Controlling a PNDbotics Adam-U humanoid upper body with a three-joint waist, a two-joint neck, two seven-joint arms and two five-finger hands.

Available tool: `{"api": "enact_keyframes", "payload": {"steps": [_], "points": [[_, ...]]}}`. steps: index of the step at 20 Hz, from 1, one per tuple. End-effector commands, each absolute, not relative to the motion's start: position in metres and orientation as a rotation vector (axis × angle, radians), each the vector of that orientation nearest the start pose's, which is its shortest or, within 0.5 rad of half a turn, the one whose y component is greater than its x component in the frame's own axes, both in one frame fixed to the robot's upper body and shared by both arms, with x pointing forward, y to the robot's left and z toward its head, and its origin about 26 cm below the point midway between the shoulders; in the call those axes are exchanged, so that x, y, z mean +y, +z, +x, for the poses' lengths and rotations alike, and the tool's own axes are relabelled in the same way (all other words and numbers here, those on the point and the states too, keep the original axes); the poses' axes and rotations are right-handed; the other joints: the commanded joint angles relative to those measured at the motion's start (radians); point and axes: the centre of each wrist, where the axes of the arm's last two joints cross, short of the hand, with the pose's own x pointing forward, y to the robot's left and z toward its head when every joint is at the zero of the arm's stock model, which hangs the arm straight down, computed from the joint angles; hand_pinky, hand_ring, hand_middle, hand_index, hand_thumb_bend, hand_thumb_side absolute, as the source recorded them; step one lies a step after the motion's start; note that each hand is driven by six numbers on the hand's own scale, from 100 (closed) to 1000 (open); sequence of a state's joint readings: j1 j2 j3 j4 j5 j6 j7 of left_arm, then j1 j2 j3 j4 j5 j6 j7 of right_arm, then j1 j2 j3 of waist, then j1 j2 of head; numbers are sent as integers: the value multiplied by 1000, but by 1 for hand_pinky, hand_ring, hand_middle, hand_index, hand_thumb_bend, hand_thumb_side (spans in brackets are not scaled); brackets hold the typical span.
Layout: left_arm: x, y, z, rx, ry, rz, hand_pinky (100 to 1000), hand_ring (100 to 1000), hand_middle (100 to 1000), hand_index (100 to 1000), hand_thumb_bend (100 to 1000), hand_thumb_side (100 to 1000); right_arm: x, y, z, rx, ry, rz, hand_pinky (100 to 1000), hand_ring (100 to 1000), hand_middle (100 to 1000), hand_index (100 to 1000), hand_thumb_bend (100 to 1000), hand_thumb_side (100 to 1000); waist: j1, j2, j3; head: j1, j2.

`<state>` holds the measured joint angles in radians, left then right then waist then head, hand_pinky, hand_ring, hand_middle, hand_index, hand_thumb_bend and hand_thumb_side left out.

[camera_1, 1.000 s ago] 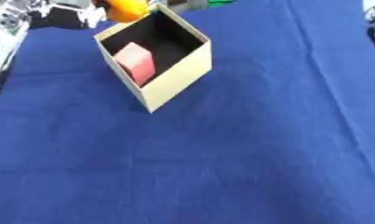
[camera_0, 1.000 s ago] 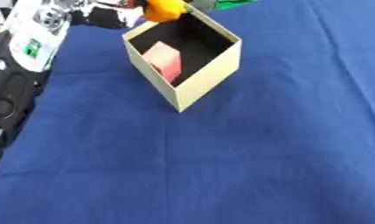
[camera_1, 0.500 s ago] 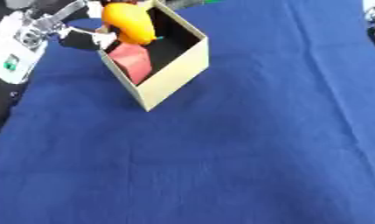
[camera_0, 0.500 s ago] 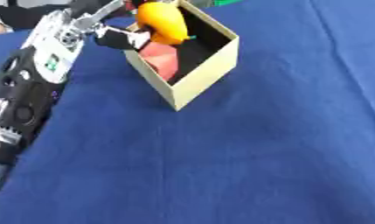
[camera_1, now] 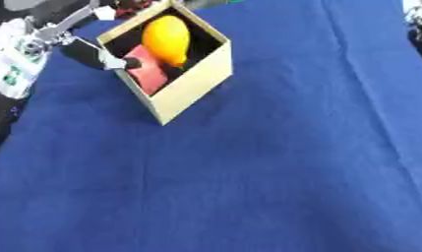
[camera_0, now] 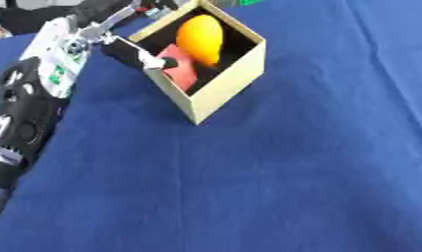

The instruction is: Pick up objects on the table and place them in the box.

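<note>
We see an open, tan cardboard box (camera_0: pixel 223 86) with a dark inside, standing near the far left corner of the blue table, one corner turned toward us. Inside it, a smooth orange-yellow oval object (camera_0: pixel 200 38) lies beside a pink block (camera_0: pixel 181 73) that leans against the box's left wall

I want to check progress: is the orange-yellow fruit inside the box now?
Yes, the orange-yellow fruit sits within the walls of the box, beside a pink block.
</note>
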<state>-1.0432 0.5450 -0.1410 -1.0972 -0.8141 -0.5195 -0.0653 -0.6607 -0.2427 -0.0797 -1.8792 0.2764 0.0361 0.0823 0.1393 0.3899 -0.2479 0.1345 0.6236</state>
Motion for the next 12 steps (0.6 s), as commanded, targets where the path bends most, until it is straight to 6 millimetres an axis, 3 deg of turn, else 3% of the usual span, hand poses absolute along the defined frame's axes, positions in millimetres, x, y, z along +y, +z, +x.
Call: {"api": "enact_keyframes", "payload": {"steps": [1,5,8,11,12], "points": [[288,313,458,2591,1754,-1380,701,736,838,837,731,534,-234,295,335,-2486,479,-415,900,1000,623,902,100,668,-9,-22,2,-4,5],[288,317,455,2617,1700,-1393,701,736,840,838,739,531,-234,294,335,-2484,478,-416,900,1000,623,901,100,666,-11,-26,4,-7,8],[289,318,453,2661,1638,-1392,689,718,816,815,637,518,-234,293,335,-2481,476,-417,900,1000,623,901,100,665,-13,-30,7,-10,12],[289,322,447,2784,1479,-1341,681,704,797,796,597,510,-235,292,335,-2477,473,-422,900,1000,624,900,100,664,-18,-36,15,-16,20],[289,325,444,2820,1427,-1323,683,695,779,784,510,487,-235,291,335,-2475,473,-424,899,1000,624,900,100,663,-19,-38,17,-18,24]]}}
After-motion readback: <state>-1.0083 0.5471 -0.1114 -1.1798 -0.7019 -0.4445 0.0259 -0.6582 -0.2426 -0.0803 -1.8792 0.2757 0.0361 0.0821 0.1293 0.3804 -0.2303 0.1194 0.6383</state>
